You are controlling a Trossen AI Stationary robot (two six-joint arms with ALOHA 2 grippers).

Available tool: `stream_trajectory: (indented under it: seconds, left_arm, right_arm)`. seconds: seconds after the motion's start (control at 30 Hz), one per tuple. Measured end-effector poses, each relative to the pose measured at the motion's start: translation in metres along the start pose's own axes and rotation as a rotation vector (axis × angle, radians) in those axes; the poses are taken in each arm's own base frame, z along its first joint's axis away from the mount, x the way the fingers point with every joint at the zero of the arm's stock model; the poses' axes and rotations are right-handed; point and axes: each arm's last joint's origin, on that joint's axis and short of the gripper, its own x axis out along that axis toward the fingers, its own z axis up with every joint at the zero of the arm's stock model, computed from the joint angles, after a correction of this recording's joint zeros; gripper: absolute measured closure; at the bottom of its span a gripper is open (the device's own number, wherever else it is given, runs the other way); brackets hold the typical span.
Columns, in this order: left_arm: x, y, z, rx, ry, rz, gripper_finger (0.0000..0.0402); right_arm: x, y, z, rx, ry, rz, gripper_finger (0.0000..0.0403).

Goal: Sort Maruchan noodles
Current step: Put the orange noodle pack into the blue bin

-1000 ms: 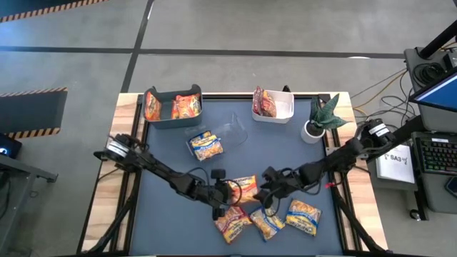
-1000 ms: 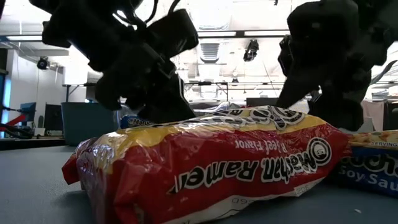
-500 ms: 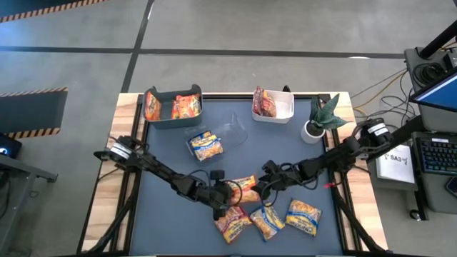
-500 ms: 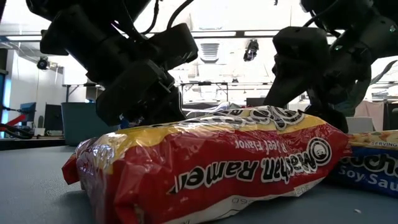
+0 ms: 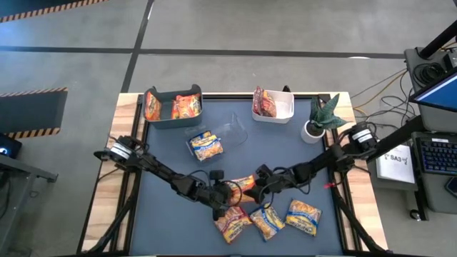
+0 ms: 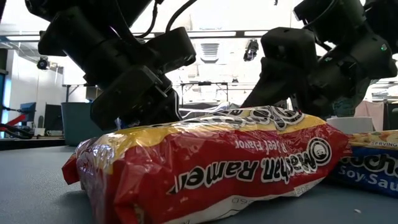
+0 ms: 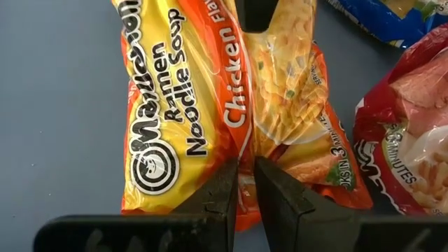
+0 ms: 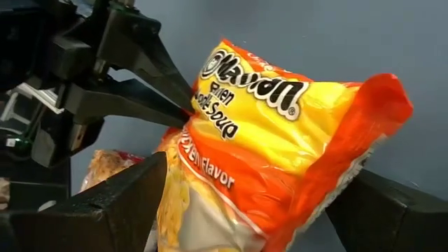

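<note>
The orange chicken packet (image 7: pixel 210 105) is sitting near the middle of the dark table mat (image 5: pixel 164 207), toward the front, and it is being pinched at one end between the left gripper's (image 7: pixel 243 183) two fingers, which are standing narrow with a fold of the wrapper caught between them. In the right wrist view the same packet (image 8: pixel 280 147) is filling the space between the right gripper's (image 8: pixel 262 210) fingers, which are spread wide on either side of it; whether they are touching the wrapper is hard to say.

Just in front of it a red beef packet (image 5: pixel 230 223), another packet (image 5: pixel 267 220) and a blue-edged one (image 5: pixel 303 216) are lying close together in a loose row, and the red beef packet (image 6: pixel 211 168) is blocking most of the low view, hiding where the grippers meet the held packet. Farther back blue and yellow packets are lying inside a clear bin (image 5: pixel 234 128) standing on the mat. At the back edge a dark bin (image 5: pixel 173 114) is holding orange packets (image 5: pixel 187 107), a white bin (image 5: pixel 282 114) is holding a red one (image 5: pixel 263 103), and a small potted plant (image 5: pixel 321 118) is standing at the right rear corner.

The left arm (image 5: pixel 157 170) is stretching low from the left edge toward the centre, and the right arm (image 5: pixel 325 160) is reaching in from the right edge to meet it, so the two grippers are facing each other across the packet.
</note>
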Motion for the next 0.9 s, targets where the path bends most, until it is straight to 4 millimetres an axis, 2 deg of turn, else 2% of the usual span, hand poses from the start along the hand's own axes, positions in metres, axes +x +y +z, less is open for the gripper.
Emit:
stream_trajectory:
  seconds: [0.2, 0.57, 0.9]
  left_arm:
    - [0.0001, 0.0, -0.0004, 0.001, 0.001, 0.002, 0.0365]
    - [0.0003, 0.0001, -0.0009, 0.003, 0.002, 0.006, 0.0365]
    - [-0.0055, 0.0013, 0.0021, 0.011, 0.001, 0.003, 0.0365]
  right_arm:
    - [0.002, -0.0009, 0.0015, -0.005, -0.01, 0.007, 0.0095]
    - [0.001, 0.001, 0.0032, -0.018, -0.018, 0.021, 0.0195]
    - [-0.0002, 0.0032, 0.0047, -0.074, -0.025, 0.03, 0.0208]
